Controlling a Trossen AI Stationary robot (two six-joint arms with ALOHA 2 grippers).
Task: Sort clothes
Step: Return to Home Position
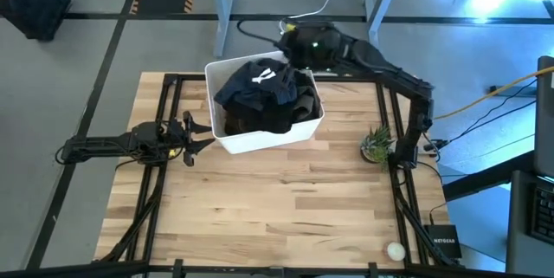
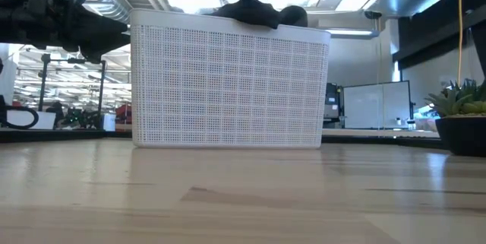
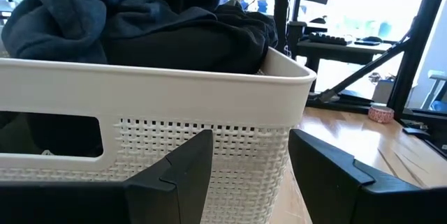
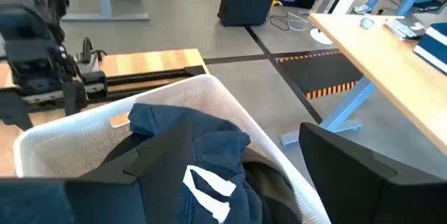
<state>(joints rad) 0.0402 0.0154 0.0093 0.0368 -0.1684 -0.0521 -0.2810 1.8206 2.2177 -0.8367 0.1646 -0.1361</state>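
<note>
clothes [image 1: 275, 109] noted piled in white bin [image 1: 260, 143], navy garment [image 1: 258, 79] with white mark on top. none seen on counter [image 1: 286, 204]; sorting judged done. left gripper [image 1: 199, 133] held just beside bin wall, jaws spread, empty. right gripper [image 1: 294, 46] held over bin's far rim, jaws spread, empty. only parking of arms judged left.
</note>
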